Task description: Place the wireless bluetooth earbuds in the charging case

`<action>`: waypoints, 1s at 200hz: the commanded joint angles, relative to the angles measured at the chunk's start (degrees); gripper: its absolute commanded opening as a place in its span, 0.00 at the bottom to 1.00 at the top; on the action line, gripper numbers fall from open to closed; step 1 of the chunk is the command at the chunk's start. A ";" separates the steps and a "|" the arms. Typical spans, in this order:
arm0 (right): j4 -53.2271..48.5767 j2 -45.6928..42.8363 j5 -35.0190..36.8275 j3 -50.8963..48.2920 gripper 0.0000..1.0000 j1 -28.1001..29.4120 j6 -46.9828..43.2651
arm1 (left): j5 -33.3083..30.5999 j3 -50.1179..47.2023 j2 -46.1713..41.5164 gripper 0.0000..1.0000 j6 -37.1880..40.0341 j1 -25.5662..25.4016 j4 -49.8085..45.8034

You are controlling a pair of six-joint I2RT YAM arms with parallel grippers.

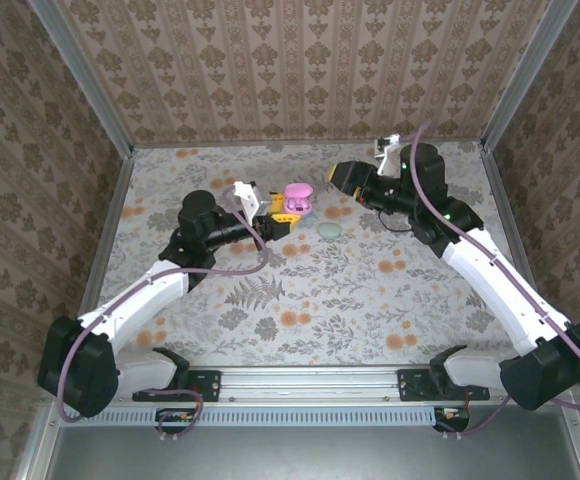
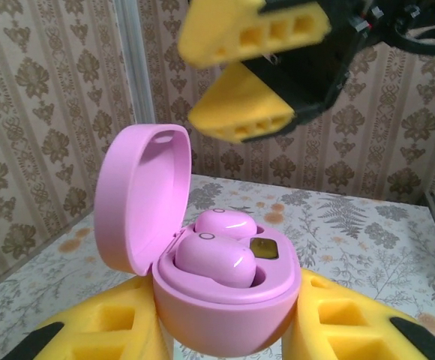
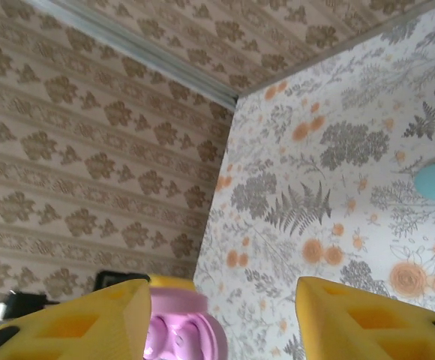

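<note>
Toward the far middle of the floral worktop (image 1: 300, 300), clamped upright between the yellow left fingers (image 2: 101, 330): a pink charging case (image 2: 225, 307), gripped on both sides of its lower shell. Lid (image 2: 139, 202) swung open, standing up on the left in the left wrist view. Inside the shell, seated in their wells, two pink earbuds (image 2: 216, 259), one nearer and one just behind it, close enough that touching or apart cannot be told. Beside them, set into the shell, a small amber square window (image 2: 265, 249).

Above the open case and clear of it, the yellow right fingers (image 2: 240, 112), parted with a plain gap between them, gripping no object. From the right wrist, spread wide at both lower corners, with the pink case low between them and farther off.

Just right of the case in the top view, lying free on the worktop, a pale teal oval piece (image 1: 329, 231); too small to tell whether case or bud. Around the worktop, brown patterned walls (image 1: 300, 70).
</note>
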 commanded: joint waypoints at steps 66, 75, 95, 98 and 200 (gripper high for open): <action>0.31 3.96 -7.90 6.03 0.59 -1.42 4.51 | 0.25 4.76 3.94 0.33 0.10 -3.71 2.60; -0.08 4.97 -9.08 6.67 0.60 -1.31 4.43 | 0.13 4.90 3.94 0.33 0.10 -3.74 2.56; -1.33 6.53 -9.83 7.21 0.60 -1.31 4.25 | 0.00 5.10 3.85 0.33 0.20 -3.82 2.59; -1.49 6.68 -9.82 7.24 0.60 -1.26 4.16 | -0.01 5.17 3.79 0.33 0.20 -3.83 2.59; -5.96 10.49 -14.09 7.16 0.61 0.48 1.69 | -1.41 5.28 3.66 0.33 0.09 -3.92 3.87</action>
